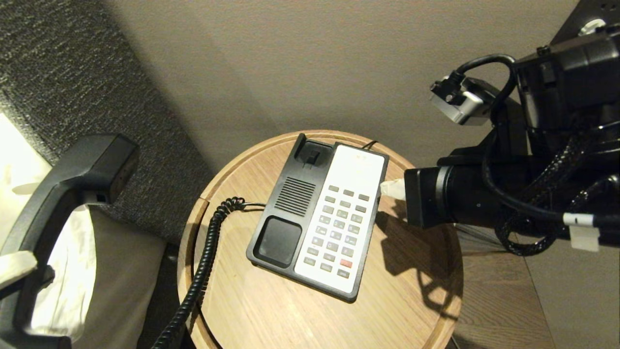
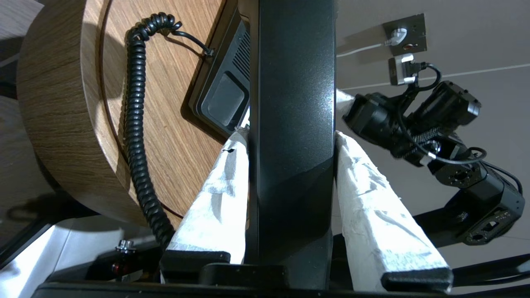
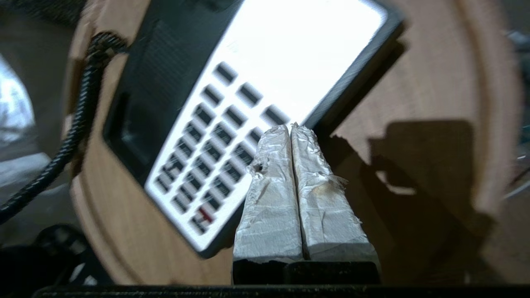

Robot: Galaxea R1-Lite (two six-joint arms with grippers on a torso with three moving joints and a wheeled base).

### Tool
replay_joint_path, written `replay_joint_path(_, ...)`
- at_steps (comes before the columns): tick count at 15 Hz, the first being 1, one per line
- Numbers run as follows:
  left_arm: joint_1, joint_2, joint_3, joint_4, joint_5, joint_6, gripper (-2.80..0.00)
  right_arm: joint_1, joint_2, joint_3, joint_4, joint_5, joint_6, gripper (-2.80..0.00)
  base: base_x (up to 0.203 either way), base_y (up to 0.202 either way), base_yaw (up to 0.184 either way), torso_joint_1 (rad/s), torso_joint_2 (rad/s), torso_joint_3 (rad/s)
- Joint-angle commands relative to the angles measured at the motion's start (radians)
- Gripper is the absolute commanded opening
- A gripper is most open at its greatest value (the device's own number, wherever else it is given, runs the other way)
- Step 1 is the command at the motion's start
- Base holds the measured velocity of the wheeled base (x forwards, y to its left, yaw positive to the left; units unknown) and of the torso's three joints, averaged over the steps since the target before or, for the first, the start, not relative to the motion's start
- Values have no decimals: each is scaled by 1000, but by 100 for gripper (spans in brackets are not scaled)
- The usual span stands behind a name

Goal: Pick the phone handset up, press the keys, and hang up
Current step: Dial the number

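Note:
The black phone handset (image 1: 72,184) hangs off the table's left side, lifted clear of its cradle. My left gripper (image 2: 291,134) is shut on its shaft, one white-wrapped finger (image 2: 223,186) on each side. The coiled cord (image 1: 203,261) runs from the phone base (image 1: 300,194) down past the table edge. The grey keys (image 1: 339,225) sit in rows of three on the white faceplate, with a red key (image 1: 346,263) low down. My right gripper (image 1: 392,189) is shut and empty, its tip at the base's right edge beside the top key rows (image 3: 232,103).
The phone stands on a round wooden table (image 1: 271,310) with a raised rim. White bedding (image 1: 19,160) and a dark textured panel (image 1: 72,63) lie to the left. A wall socket (image 2: 403,35) with plugs is behind the right arm.

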Motion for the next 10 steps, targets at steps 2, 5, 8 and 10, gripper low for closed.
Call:
replay_joint_path(2,0,3,7,-1,-5,-4,-280,59,7,-4,18,-1,39,-280,0,0,0,0,0,0)
replay_joint_path(5,0,1,10,-1,-5,-4,-280,62,8,6,31,0,44,-280,0,0,0,0,0,0)
replay_joint_path(8,0,3,10,-1,-5,-4,-280,73,18,19,55,-1,58,-280,0,0,0,0,0,0)
replay_joint_path(10,-1,1,12,-1,-5,-4,-280,73,20,23,56,-1,58,-280,0,0,0,0,0,0)
